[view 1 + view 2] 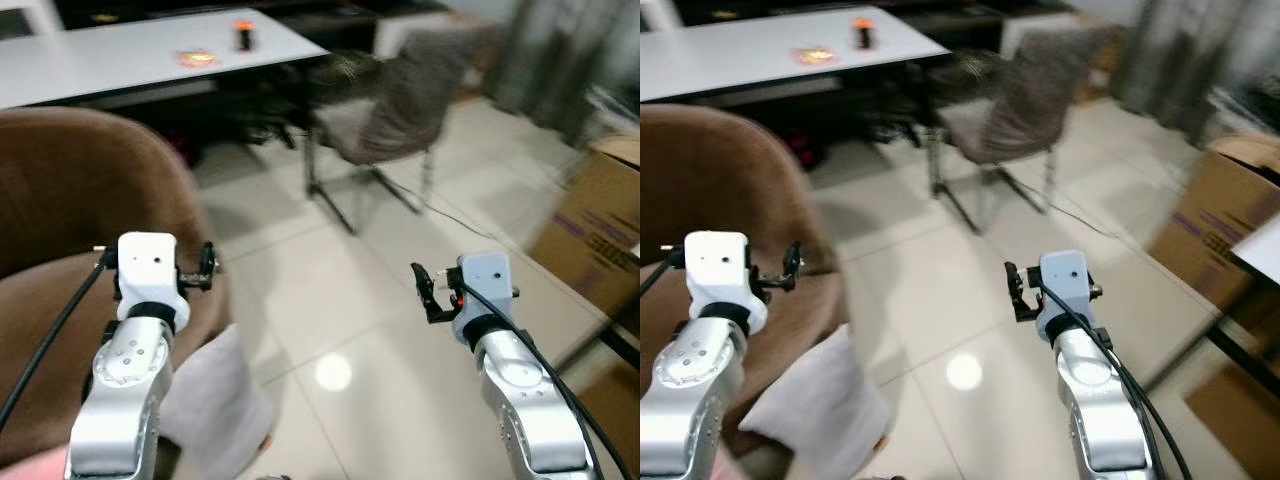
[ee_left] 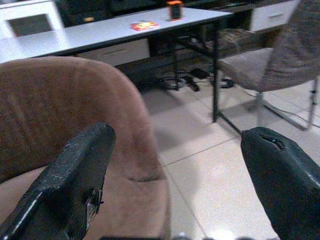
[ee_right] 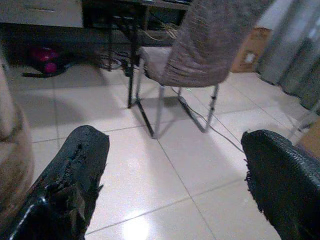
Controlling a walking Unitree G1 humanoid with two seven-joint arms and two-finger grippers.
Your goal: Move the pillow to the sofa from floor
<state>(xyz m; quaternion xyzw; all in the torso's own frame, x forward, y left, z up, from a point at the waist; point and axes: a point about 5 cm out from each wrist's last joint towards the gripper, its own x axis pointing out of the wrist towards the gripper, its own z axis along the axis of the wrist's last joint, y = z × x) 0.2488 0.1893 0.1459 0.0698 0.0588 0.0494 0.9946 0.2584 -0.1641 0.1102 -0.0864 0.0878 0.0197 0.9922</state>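
Brown plush sofa [image 1: 70, 200] curves at my ten o'clock, and the pale pillow [image 1: 215, 405] leans against its base on the tiled floor [image 1: 330, 300] at seven o'clock, just beside my left arm. My left tool [image 2: 175, 185] hangs over the sofa's seat edge, spread wide, holding nothing. My right tool [image 3: 175, 185] hovers above bare tile at four o'clock, equally wide. A grey chair [image 1: 400, 100] stands at one o'clock beside a white table [image 1: 130, 55].
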